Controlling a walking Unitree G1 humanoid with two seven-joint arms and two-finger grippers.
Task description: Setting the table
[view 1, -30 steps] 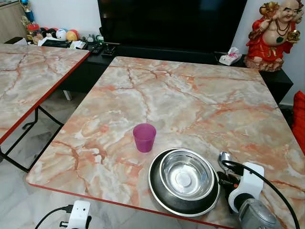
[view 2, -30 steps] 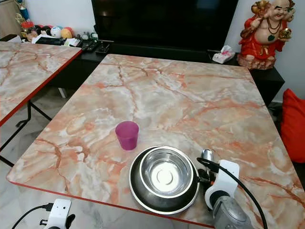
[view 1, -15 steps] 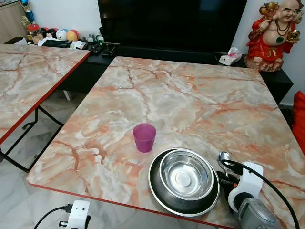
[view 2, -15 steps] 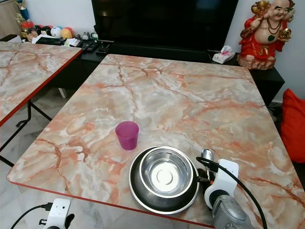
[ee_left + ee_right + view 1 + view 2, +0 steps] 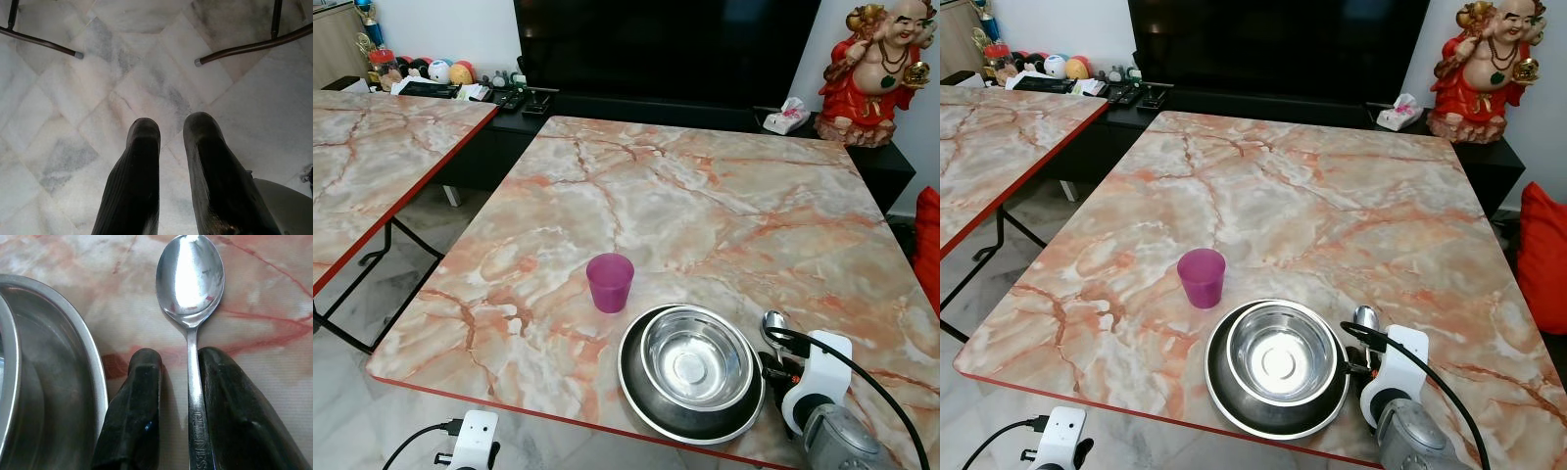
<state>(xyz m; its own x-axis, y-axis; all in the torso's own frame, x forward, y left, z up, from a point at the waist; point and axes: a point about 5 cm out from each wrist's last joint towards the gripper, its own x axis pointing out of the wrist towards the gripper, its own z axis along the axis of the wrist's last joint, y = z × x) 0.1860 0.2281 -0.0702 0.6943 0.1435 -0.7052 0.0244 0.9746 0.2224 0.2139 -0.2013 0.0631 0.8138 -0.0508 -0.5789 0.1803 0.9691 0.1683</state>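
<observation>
A pink-veined marble counter carries the setting at its near edge. A steel bowl sits inside a larger dark metal plate, and a purple cup stands upright just to the far left of the plate, apart from it.

The right hand is low on the counter just right of the plate. In the right wrist view its 2 black fingers lie flat on the marble with the spoon between them: the handle runs along the inner face of 1 finger, while a narrow gap separates it from the other, so the hand is narrowly parted around the spoon and not clamped on it. The spoon's bowl faces up, pointing away toward the far side, just beside the plate rim.

The left hand hangs below the counter's near left corner, over the tiled floor, its fingers slightly apart and holding nothing.
</observation>
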